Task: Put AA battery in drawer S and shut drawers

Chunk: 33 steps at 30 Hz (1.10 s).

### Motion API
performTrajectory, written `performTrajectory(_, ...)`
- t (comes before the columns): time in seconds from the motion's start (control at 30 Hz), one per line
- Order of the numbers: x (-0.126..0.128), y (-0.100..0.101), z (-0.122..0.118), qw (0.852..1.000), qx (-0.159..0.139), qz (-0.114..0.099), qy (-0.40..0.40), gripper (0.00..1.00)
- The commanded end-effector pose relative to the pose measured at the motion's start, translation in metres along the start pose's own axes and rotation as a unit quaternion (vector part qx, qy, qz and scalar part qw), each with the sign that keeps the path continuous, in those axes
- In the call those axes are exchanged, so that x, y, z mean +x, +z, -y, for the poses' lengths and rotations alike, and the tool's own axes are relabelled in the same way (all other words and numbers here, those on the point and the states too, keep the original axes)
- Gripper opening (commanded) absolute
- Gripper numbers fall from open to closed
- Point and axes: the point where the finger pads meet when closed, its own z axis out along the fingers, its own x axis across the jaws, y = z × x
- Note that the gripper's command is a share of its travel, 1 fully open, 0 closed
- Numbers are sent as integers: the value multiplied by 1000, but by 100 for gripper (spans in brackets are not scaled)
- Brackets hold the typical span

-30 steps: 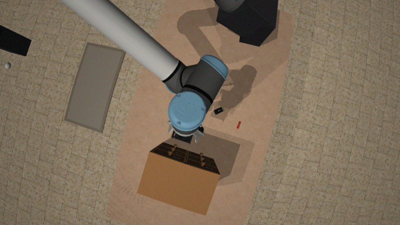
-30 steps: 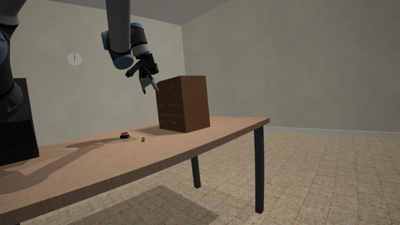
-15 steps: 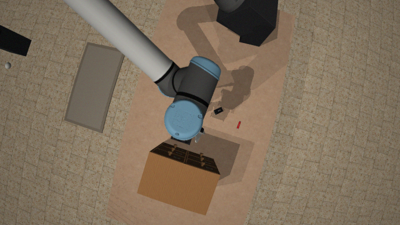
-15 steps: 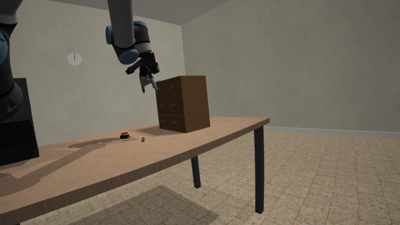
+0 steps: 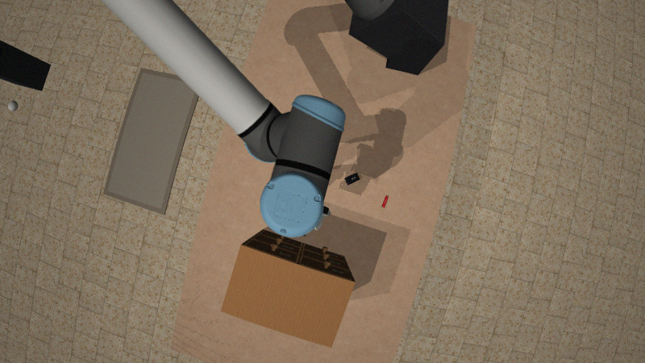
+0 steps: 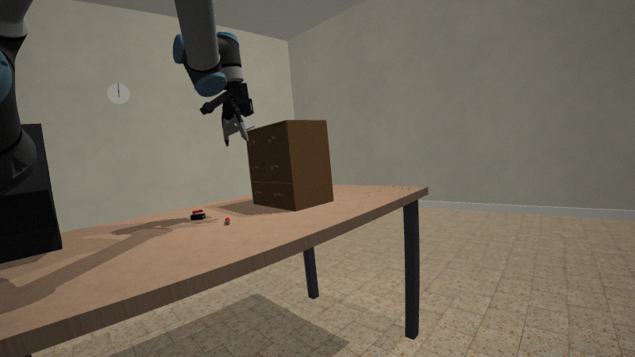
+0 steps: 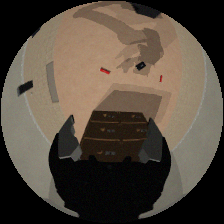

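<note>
End effector (image 5: 318, 222) (image 6: 237, 140) (image 7: 111, 117) wide open, nothing held. Likely AA battery (image 5: 384, 201) (image 6: 227, 220) (image 7: 161, 78): probably light, rigid, apt to roll; we'd pinch mid-body, across its length.

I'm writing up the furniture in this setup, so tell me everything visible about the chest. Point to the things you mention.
The chest (image 5: 289, 295) (image 6: 310, 164) (image 7: 117, 146) is an upright, box-shaped, wood-look unit standing on the table (image 5: 234, 198) (image 6: 221, 248) (image 7: 75, 60). Its dark front has two columns of drawers, apparently all shut, with small knobs; the labels are unreadable. Nothing rests on top.
</note>
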Motion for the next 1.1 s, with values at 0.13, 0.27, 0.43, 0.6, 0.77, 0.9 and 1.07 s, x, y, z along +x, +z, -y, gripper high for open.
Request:
performTrajectory(0.13,0,-3,2,1000,16,0,0,100)
performTrajectory(0.27,0,-4,2,1000,20,0,0,100)
performTrajectory(0.43,0,-5,3,1000,26,0,0,100)
performTrajectory(0.6,0,-6,3,1000,31,0,0,100)
performTrajectory(0.77,0,-7,4,999,35,0,0,100)
performTrajectory(0.9,0,-7,4,999,36,0,0,100)
performTrajectory(1.07,0,-7,4,999,38,0,0,100)
